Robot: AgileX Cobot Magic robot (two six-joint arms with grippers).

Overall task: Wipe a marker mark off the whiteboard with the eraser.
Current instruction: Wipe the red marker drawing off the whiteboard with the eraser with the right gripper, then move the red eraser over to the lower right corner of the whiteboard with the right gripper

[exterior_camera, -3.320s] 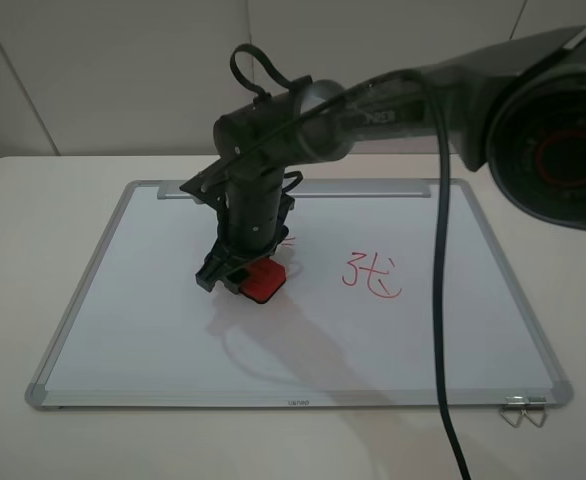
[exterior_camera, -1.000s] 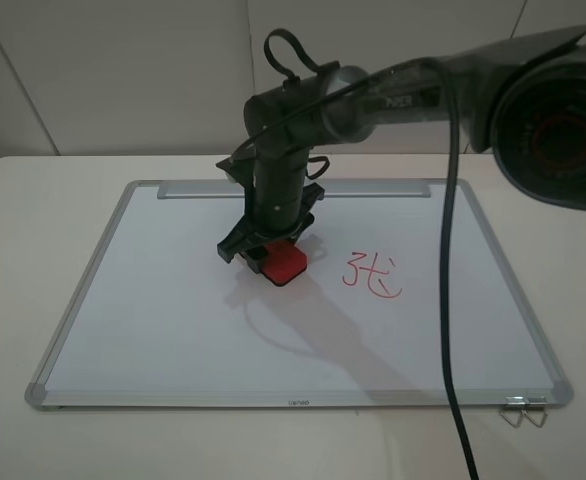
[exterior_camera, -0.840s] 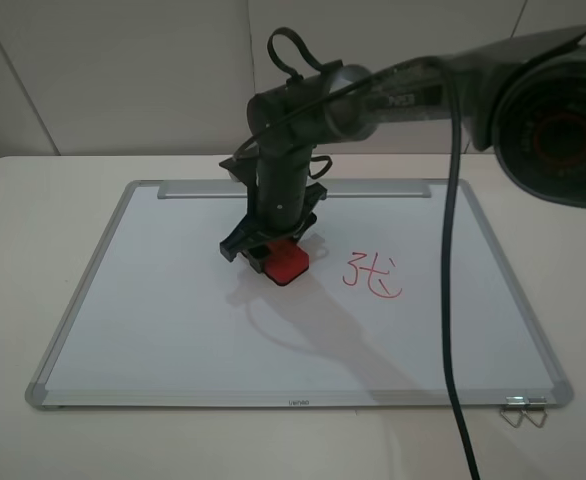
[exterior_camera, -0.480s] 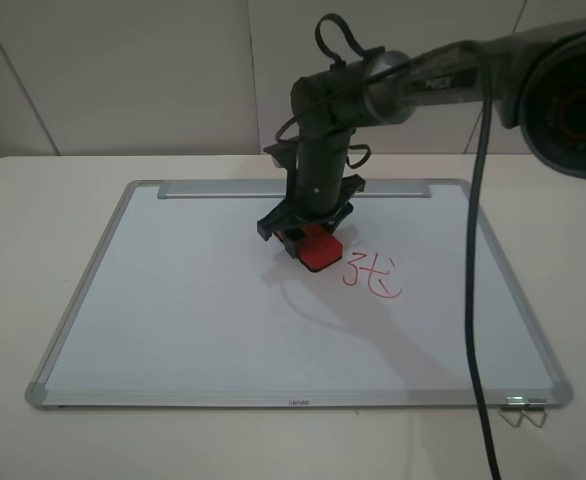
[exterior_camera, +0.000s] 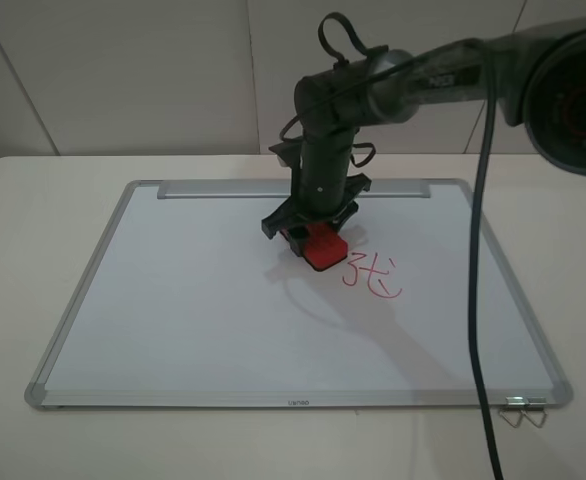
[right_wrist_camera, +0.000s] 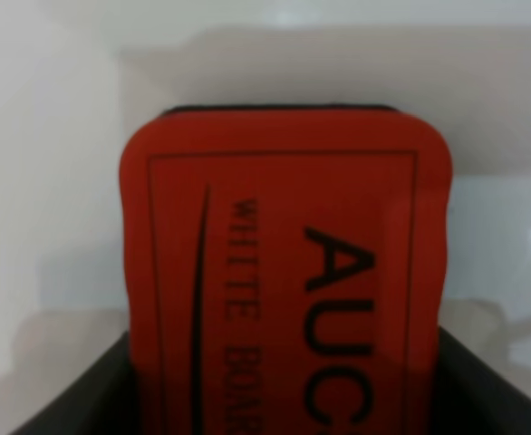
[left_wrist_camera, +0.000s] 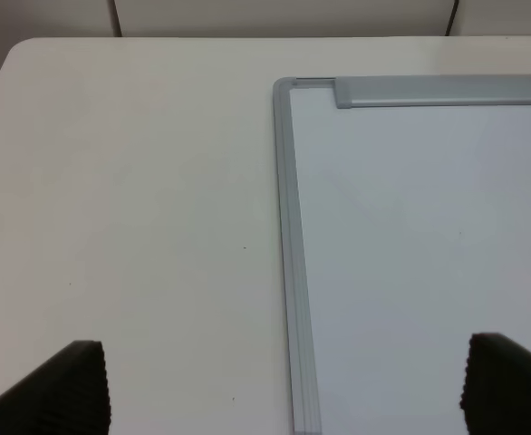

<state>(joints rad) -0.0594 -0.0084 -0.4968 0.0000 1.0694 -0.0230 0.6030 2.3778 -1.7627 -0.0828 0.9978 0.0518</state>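
Nearest the camera, bare whiteboard (exterior_camera: pixel 173 330). Next, a small red scribble (exterior_camera: pixel 371 277), just beside the right gripper (exterior_camera: pixel 311 234) on its near side, unwiped. Right gripper clamped on the red eraser (exterior_camera: pixel 325 248), set down on the board. No larger mark visible around the gripper: probably wiped off, or a remnant hidden under the eraser. Seemingly little left but lifting away. Beyond the gripper, the tray bar (exterior_camera: pixel 223 190). Left gripper (left_wrist_camera: pixel 293 385) spread wide, empty, over the board's corner and the surface (left_wrist_camera: pixel 139 199).
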